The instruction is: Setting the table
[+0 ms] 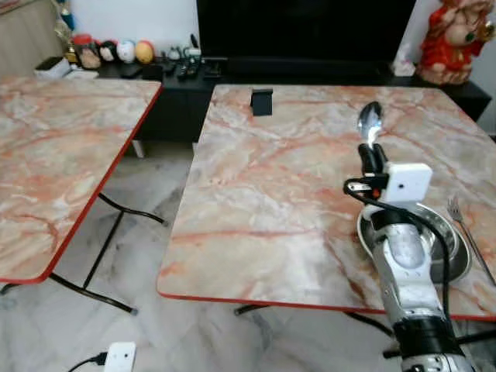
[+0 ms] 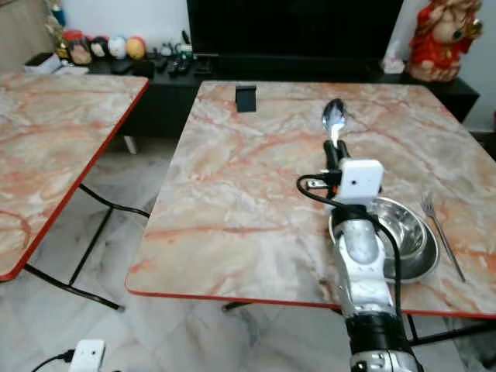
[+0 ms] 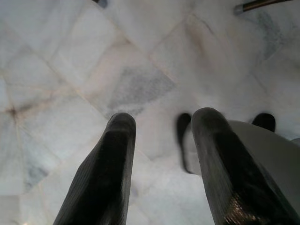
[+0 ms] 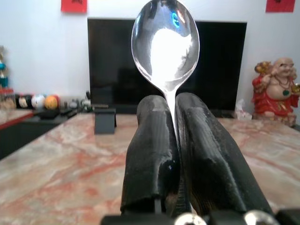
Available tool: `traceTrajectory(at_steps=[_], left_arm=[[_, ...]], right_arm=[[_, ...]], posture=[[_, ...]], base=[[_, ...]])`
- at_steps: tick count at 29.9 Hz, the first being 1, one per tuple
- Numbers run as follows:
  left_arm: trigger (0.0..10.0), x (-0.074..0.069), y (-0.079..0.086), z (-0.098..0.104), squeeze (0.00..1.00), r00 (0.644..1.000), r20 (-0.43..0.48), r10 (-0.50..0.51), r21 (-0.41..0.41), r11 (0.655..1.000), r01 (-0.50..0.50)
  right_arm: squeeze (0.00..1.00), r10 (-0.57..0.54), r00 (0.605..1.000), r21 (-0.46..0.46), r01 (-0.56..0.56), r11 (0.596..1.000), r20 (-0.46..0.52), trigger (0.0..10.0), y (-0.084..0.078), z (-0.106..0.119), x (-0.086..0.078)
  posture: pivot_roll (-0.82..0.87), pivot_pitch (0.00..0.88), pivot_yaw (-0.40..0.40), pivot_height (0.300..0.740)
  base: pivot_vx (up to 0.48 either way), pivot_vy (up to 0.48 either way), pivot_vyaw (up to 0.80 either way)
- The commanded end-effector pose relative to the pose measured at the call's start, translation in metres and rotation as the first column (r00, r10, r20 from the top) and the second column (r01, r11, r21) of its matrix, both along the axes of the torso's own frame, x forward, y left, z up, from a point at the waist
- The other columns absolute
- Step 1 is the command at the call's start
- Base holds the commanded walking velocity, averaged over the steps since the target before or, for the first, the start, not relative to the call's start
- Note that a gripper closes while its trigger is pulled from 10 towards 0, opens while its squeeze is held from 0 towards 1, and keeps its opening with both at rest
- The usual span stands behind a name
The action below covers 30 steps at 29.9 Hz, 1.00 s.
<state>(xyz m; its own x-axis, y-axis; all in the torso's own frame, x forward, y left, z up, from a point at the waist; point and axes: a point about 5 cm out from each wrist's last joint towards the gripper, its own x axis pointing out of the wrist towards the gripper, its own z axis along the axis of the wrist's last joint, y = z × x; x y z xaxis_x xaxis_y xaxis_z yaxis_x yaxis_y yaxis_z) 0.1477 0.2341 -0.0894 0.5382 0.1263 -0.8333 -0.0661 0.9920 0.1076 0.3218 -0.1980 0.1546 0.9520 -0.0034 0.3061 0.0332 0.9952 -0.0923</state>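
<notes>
My right gripper point(image 1: 373, 156) is shut on a silver spoon point(image 1: 369, 122), held above the marble table point(image 1: 263, 201) with the bowl of the spoon pointing away from me. In the right wrist view the spoon point(image 4: 165, 40) stands up from between the two black fingers point(image 4: 152, 154). A steel bowl point(image 1: 453, 248) sits on the table just right of my right arm, partly hidden by it. A fork point(image 1: 465, 225) lies to the right of the bowl. My left gripper point(image 3: 164, 154) hangs over the floor, open, with nothing between its fingers.
A small black stand point(image 1: 262, 101) sits at the table's far edge. A second marble table point(image 1: 54, 155) stands to the left across a gap of tiled floor. A dark TV cabinet with ornaments point(image 1: 124, 53) and a red figurine point(image 1: 457, 39) lines the back wall. The white camera on my left gripper is above the floor.
</notes>
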Motion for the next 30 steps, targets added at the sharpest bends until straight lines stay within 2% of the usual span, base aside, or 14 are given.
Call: traceTrajectory(at_steps=[1, 23, 30], left_arm=[[10.0, -0.0011, 0.0042, 0.0007, 0.00, 1.000, -0.004, -0.006, 0.012, 1.000, 0.006], [10.0, 0.0002, 0.0042, 0.0010, 0.00, 1.000, -0.005, 0.005, 0.010, 1.000, -0.005], [10.0, 0.0005, 0.0043, 0.0011, 0.00, 1.000, -0.003, 0.006, 0.009, 1.000, -0.006]], right_arm=[[0.00, 0.014, 1.000, 0.003, -0.014, 1.000, 0.009, 10.0, 0.0047, 0.0026, 0.0012], [0.00, -0.015, 1.000, -0.005, 0.015, 1.000, -0.005, 10.0, -0.0048, 0.0005, -0.0013], [0.00, -0.015, 1.000, -0.003, 0.015, 1.000, -0.007, 10.0, -0.0033, -0.0001, -0.0011]], posture=[[-0.06, 0.000, -0.015, 0.740], [-0.06, 0.000, -0.014, 0.740], [-0.06, 0.000, -0.012, 0.740]], base=[[0.000, -0.292, 0.00], [0.000, -0.299, 0.00], [0.000, -0.297, 0.00]])
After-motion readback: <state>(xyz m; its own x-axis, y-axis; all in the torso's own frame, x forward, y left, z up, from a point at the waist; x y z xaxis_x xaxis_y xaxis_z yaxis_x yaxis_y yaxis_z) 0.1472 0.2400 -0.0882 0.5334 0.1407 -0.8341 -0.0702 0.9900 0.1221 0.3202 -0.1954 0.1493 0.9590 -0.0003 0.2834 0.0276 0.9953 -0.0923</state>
